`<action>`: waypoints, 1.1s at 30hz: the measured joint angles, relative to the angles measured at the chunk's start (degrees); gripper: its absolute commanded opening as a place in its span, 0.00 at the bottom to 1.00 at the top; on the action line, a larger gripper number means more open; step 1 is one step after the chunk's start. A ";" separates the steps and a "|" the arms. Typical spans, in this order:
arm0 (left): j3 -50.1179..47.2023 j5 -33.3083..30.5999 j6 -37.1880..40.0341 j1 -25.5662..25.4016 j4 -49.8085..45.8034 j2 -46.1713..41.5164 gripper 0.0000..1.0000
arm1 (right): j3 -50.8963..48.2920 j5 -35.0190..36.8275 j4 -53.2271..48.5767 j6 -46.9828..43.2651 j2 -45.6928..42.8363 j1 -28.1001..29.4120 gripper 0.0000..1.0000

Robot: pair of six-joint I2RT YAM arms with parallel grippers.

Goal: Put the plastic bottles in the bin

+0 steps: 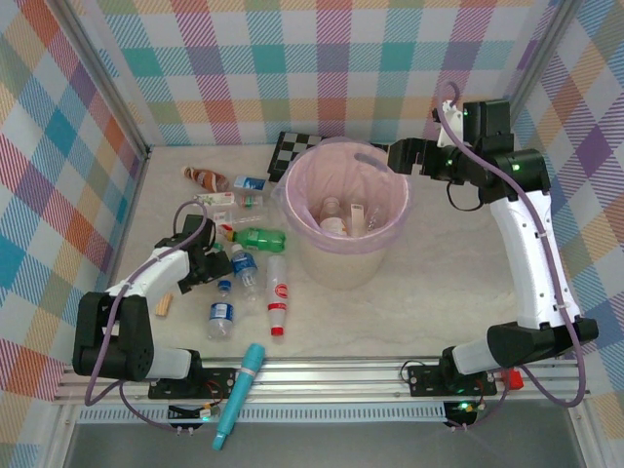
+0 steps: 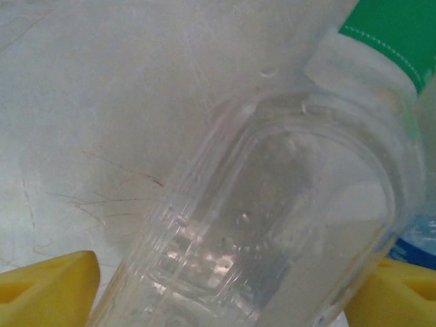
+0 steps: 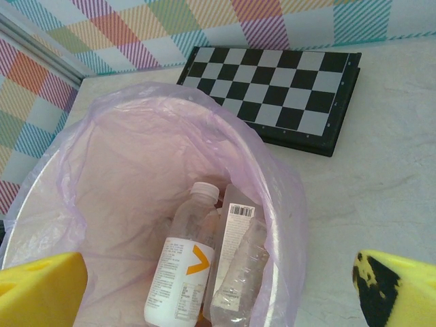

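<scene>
Several plastic bottles lie left of the bin (image 1: 390,229): a green one (image 1: 258,237), a red-labelled one (image 1: 278,292), blue-labelled ones (image 1: 221,314) and a brown one (image 1: 205,178). My left gripper (image 1: 207,255) is low among them. In the left wrist view a clear bottle (image 2: 272,204) lies between its yellow fingertips (image 2: 48,286), which stand wide on either side; a green label (image 2: 395,34) shows beyond. My right gripper (image 1: 405,154) hangs open over the bin's right rim. Below it the pink liner (image 3: 136,157) holds a white-labelled bottle (image 3: 184,266) and clear ones (image 3: 242,272).
A black-and-white checkerboard (image 3: 279,88) lies behind the bin against the back wall. A teal pen-like tube (image 1: 239,390) rests across the front rail. A small tan piece (image 1: 164,305) sits near the left arm. Plaid walls close in the back and both sides.
</scene>
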 measured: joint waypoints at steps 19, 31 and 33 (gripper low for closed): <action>2.03 0.70 0.02 0.00 -4.61 -7.02 0.62 | -0.09 -0.55 0.04 0.48 -0.04 -0.17 1.00; 15.72 4.50 -0.02 -0.70 -11.54 -19.34 0.58 | 1.27 -8.70 1.99 4.39 -0.04 -0.15 0.98; 17.53 6.29 -0.20 -2.03 -10.67 -20.85 0.58 | 1.42 -11.04 3.32 5.75 -0.04 -0.04 0.98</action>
